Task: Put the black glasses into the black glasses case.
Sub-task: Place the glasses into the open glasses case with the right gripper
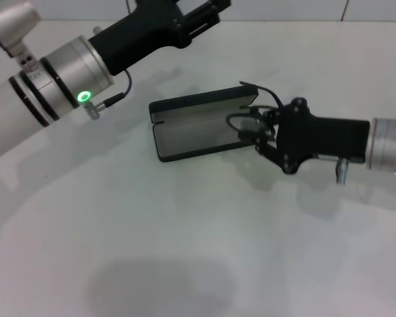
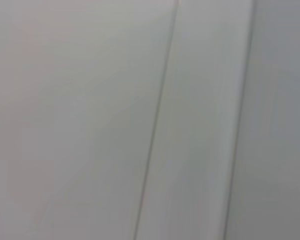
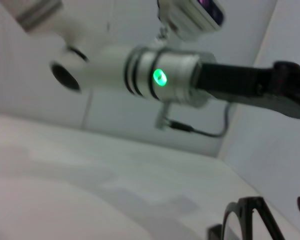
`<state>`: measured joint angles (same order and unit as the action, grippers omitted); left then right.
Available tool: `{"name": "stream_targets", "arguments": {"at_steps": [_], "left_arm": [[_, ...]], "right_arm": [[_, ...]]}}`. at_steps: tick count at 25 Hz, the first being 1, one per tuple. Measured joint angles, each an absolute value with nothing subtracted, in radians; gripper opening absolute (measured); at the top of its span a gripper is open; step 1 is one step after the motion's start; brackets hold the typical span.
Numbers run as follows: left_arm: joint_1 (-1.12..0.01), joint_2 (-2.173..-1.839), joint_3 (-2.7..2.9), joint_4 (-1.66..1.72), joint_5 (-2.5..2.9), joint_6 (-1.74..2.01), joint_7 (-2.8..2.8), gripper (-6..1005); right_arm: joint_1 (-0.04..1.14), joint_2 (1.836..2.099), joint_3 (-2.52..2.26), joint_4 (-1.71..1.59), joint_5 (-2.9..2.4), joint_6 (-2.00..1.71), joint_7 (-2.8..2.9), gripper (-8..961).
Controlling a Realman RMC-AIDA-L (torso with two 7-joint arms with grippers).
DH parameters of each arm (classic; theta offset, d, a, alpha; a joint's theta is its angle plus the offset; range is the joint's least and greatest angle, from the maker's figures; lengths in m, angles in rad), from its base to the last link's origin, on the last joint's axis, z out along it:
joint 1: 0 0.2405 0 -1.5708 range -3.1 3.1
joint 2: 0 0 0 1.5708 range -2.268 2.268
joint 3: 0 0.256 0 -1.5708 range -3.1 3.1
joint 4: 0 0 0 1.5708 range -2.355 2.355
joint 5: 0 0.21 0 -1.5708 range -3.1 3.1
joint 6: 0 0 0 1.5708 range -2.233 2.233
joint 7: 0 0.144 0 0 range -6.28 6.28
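The black glasses case (image 1: 185, 109) lies open in the middle of the white table, its grey lining facing up. My right gripper (image 1: 256, 134) reaches in from the right and is shut on the black glasses (image 1: 240, 119) at the right end of the case. One lens rim hangs over the lining and a temple arm (image 1: 265, 90) sticks up behind. In the right wrist view the black glasses (image 3: 246, 218) show at the lower edge. My left gripper (image 1: 201, 18) is raised at the far upper left, away from the case.
The white table (image 1: 185, 231) spreads out in front of the case. My left arm (image 1: 66, 79), with its green light, crosses the upper left; the left arm (image 3: 162, 77) also shows in the right wrist view. The left wrist view shows only a pale wall.
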<state>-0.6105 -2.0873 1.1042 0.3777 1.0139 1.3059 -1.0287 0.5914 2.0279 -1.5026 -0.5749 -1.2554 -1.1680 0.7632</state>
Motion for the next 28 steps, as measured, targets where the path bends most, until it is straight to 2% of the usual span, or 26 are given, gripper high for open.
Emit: {"name": "stream_targets", "arguments": {"at_steps": [6,12,28], "left_arm": [[-0.576,-2.085,1.101,0.403,1.009,1.304,-1.033,666],[-0.578,-2.085,1.1,0.4,1.007,1.303,-1.036,666],[-0.585,-2.091,1.107,0.396,1.008,1.302,-1.038,665]], "right_arm": [[0.563,2.028,-1.704,-0.784,-1.258,-0.852,0.769,126],[0.587,2.028,-1.946,-0.861,-1.254,-0.554,0.775,131],[0.611,2.028,-2.126,-0.905,-1.246,-0.363,0.776,144]]}}
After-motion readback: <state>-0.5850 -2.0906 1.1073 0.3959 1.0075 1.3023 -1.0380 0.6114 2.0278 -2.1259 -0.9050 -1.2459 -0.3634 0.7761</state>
